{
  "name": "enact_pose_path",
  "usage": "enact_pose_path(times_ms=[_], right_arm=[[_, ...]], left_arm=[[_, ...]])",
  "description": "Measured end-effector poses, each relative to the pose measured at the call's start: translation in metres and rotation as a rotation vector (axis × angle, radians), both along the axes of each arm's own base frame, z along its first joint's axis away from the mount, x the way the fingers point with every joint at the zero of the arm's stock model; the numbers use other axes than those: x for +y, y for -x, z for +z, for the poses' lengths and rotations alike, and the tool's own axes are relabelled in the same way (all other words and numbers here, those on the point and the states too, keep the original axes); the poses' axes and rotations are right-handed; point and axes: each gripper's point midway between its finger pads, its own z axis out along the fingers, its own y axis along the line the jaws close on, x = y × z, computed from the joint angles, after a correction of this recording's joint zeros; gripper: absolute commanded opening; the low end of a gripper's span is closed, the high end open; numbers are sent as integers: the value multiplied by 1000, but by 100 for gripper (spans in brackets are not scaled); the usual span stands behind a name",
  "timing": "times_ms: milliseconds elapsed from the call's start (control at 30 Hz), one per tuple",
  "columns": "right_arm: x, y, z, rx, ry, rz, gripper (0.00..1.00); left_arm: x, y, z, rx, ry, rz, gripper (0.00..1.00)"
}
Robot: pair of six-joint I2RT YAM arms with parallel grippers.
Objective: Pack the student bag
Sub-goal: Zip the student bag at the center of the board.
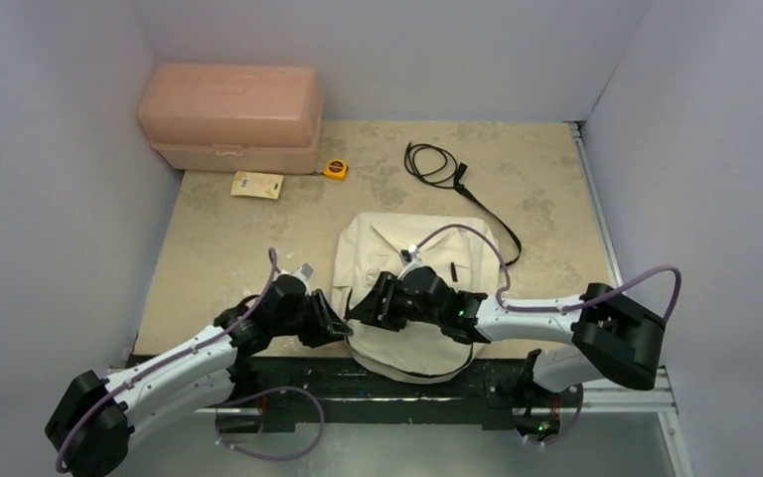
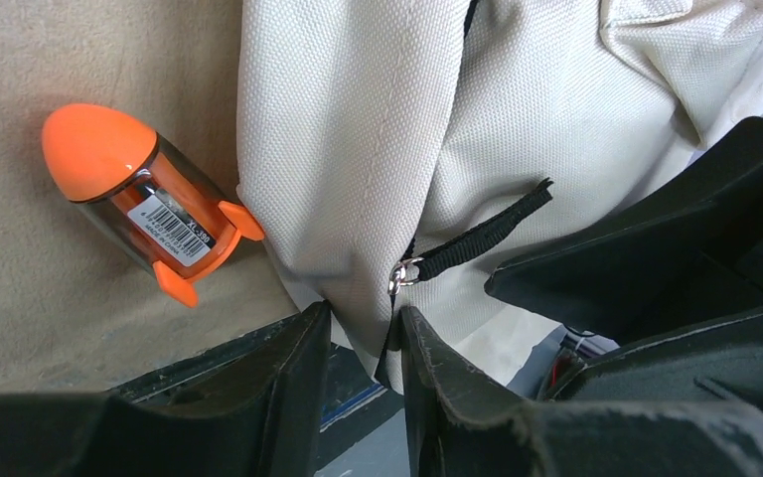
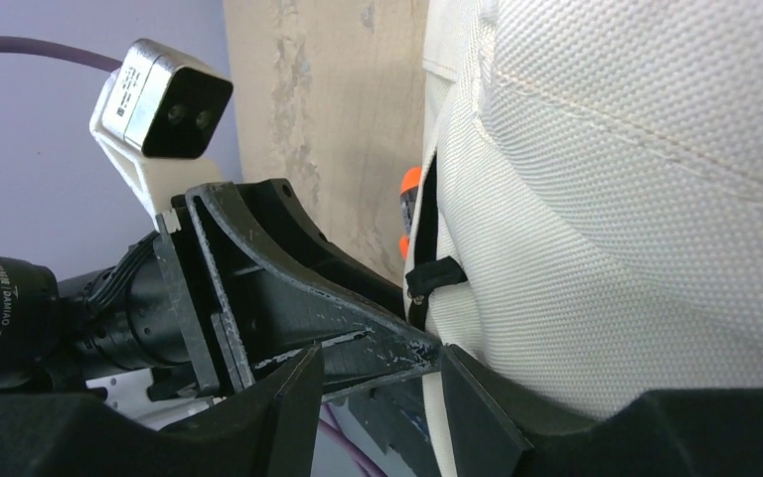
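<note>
Both grippers crowded the student bag [image 1: 412, 258]'s near-left edge.
Left gripper [image 2: 363, 373] pinched soft, floppy cloth between its jaws beside the zipper pull [image 2: 482, 237]; right gripper [image 3: 378, 393]'s grasp unclear.

Even soft light, faint shadows, sharp focus

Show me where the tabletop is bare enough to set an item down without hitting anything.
Bare patches: right of the black cable up to the table's right edge, and the left strip between the yellow card and the left gripper. Crowded: the near middle, where both grippers press the student bag; the far-left corner holds the pink box and tape measure.
</note>
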Motion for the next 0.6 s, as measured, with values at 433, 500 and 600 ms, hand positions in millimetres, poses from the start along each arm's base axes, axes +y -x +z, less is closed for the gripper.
enact_pose_path(times_ms=[433,500,600], right_arm=[[19,-23,-15,6,19,-66,35],[21,-27,-19,1,36,-79,35],[24,-33,-21,-7,55,-98,34]], left_arm=[[-2,-1,-4,-43,69,17,0],[-2,-1,-3,-47,72,17,0],[-2,-1,-2,-54,78,17,0]])
